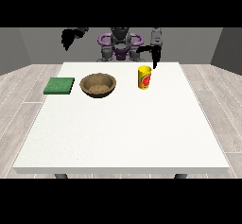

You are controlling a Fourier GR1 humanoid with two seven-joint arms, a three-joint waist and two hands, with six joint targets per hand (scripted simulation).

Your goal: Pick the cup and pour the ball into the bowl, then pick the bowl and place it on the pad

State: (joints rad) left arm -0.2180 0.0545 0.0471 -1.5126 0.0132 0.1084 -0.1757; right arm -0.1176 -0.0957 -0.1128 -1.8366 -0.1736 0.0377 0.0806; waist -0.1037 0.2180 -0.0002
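Observation:
A yellow cup (144,77) with a red mark stands upright on the white table (123,124), right of centre at the back. I cannot see a ball inside it. A brown wooden bowl (98,85) sits to its left. Further left a flat green pad (59,85) lies near the table's edge. The hand at the view's right (154,56) hangs just above and behind the cup, fingers pointing down, apart from it. The hand at the view's left (69,37) is raised high beyond the table's back left corner, holding nothing.
The robot's torso (120,44) stands behind the table's far edge. The table's front half is bare white surface. Grey wooden floor surrounds the table.

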